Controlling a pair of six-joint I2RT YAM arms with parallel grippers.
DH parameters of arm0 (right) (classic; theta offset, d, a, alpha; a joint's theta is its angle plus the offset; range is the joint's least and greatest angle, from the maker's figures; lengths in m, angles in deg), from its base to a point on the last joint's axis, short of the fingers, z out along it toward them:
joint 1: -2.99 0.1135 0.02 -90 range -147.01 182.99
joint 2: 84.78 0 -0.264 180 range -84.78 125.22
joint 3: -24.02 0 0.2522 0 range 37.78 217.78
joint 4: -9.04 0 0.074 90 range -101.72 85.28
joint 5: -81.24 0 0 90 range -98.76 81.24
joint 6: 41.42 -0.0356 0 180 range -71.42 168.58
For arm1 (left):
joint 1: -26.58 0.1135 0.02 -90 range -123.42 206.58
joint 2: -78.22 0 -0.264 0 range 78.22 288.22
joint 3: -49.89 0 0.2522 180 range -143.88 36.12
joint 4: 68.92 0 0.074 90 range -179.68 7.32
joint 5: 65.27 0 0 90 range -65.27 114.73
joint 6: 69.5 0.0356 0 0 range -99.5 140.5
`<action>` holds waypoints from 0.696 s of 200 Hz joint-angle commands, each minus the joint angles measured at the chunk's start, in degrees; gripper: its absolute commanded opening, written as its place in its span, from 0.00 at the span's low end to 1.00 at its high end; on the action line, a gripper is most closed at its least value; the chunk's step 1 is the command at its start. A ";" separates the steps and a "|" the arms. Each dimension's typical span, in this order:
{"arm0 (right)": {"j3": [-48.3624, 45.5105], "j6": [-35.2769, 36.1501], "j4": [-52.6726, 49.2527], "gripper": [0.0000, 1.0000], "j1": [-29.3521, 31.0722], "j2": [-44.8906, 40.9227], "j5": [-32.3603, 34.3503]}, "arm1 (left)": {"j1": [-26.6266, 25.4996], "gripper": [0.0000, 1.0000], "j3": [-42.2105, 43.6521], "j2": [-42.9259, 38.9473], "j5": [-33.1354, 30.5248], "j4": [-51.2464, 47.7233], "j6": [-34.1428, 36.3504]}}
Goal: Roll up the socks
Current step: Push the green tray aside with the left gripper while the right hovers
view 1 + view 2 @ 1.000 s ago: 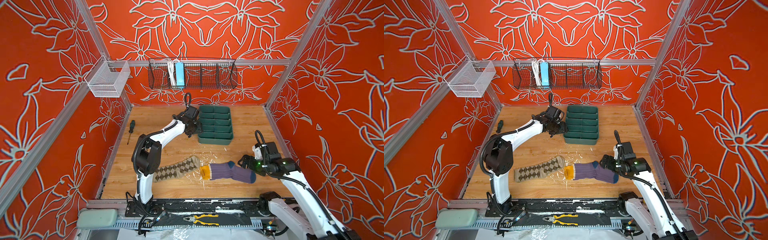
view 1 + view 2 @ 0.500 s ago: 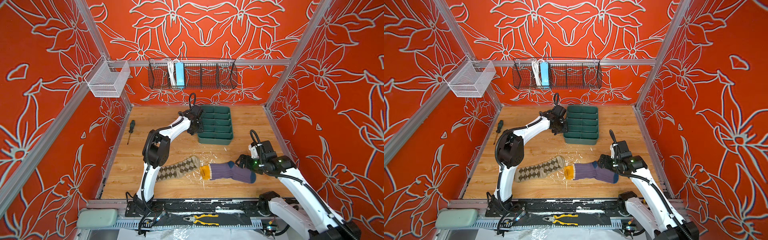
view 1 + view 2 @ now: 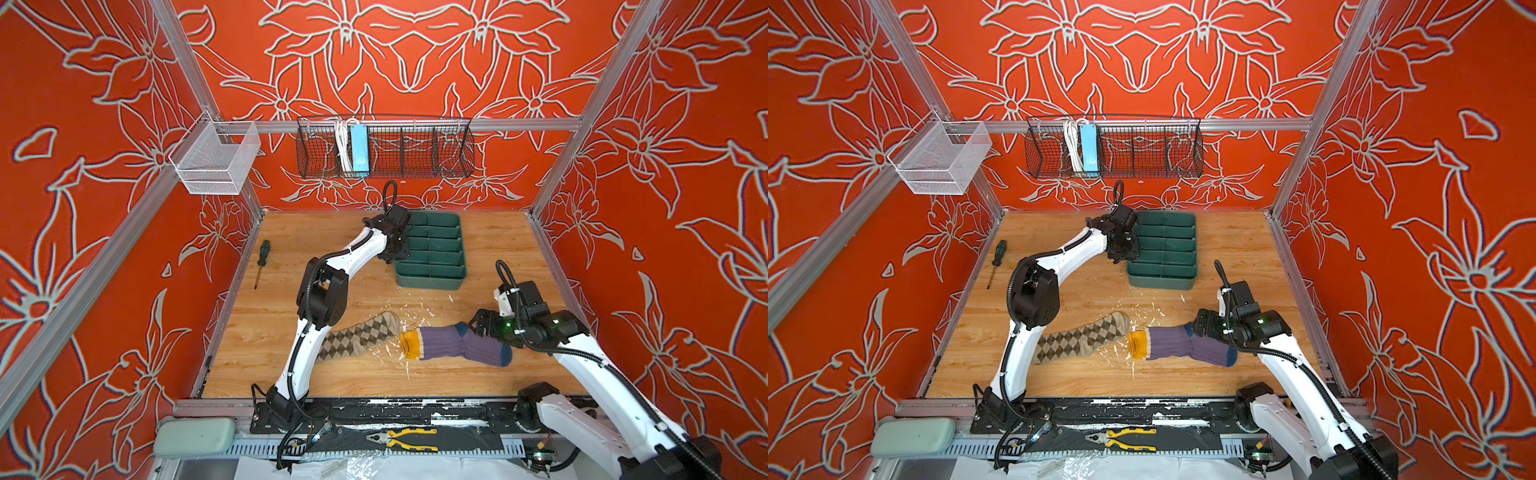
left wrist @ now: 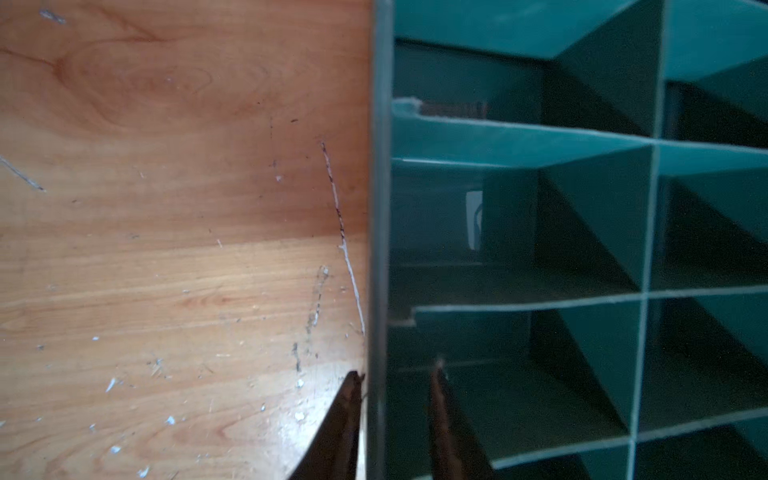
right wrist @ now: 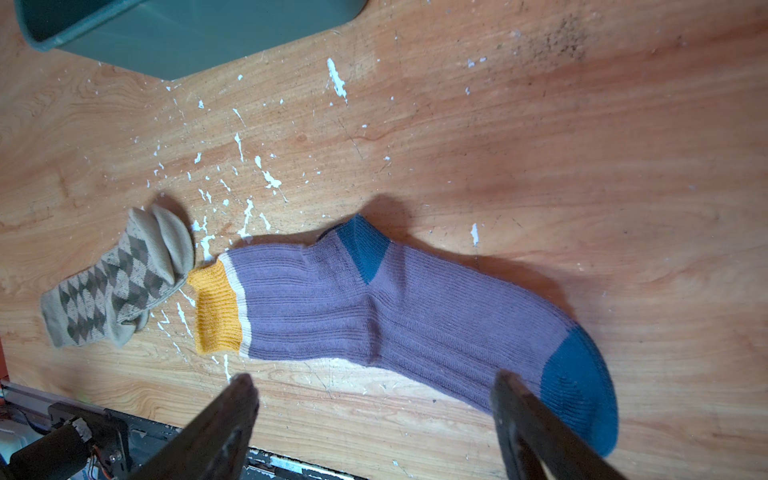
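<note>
Two socks lie flat near the front edge of the scuffed wooden worktop (image 3: 257, 332). The beige-olive sock with brown argyle diamonds (image 3: 361, 338) lies left of centre, and the left arm's white link crosses over its far-left end. The ribbed purple sock with yellow cuff and dark teal heel and toe (image 3: 457, 345) lies right of centre. Its cuff sits just beside the argyle sock's pale end, among white flecks on the wood.

The right gripper (image 5: 374, 377) is poised over the purple sock's foot, towards the worktop's right edge. Its fingers (image 5: 243, 399) are spread wide and hold nothing.

The left gripper (image 4: 395, 399) reaches to the dark green plastic divided tray (image 3: 432, 282), which stands near the back edge. Its fingers are only narrowly apart and straddle the tray's left wall. The outer one lies close against the wall, while the inner one, inside a compartment, shows a gap. No firm grip on the tray can be seen.

A green-handled screwdriver (image 3: 262, 259) lies beside the worktop's left edge. Yellow-handled pliers (image 3: 403, 438) rest on the rail in front of the front edge.
</note>
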 commanded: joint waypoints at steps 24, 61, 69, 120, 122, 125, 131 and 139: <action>-0.85 -1.14 0.31 0.90 0.58 -0.08 1.62 | -0.27 0.09 -0.56 0.08 -5.59 -4.24 1.38; -0.81 -1.18 0.81 0.90 0.80 0.43 1.60 | -0.19 0.02 5.65 -5.17 -8.52 -1.93 2.70; -0.83 -1.23 0.74 0.90 0.80 0.43 1.68 | 0.03 0.01 7.52 -6.56 -9.34 -1.65 3.55; -3.19 -2.62 3.77 0.90 0.97 0.04 1.15 | 7.26 0.00 25.98 -18.79 -9.49 5.38 8.75; -3.23 -2.59 3.93 0.90 0.97 0.07 1.10 | 7.70 0.00 26.78 -19.20 -9.15 5.90 9.05; -3.35 -2.70 4.16 0.90 0.97 0.08 0.92 | 8.37 0.00 27.94 -19.98 -8.95 6.63 9.70; -3.50 -2.66 4.46 0.90 0.97 0.18 0.69 | 9.64 0.00 30.05 -21.29 -8.85 7.68 10.55; -3.60 -2.65 4.83 0.90 0.97 0.37 0.50 | 11.39 0.00 32.36 -22.70 -8.31 8.86 12.35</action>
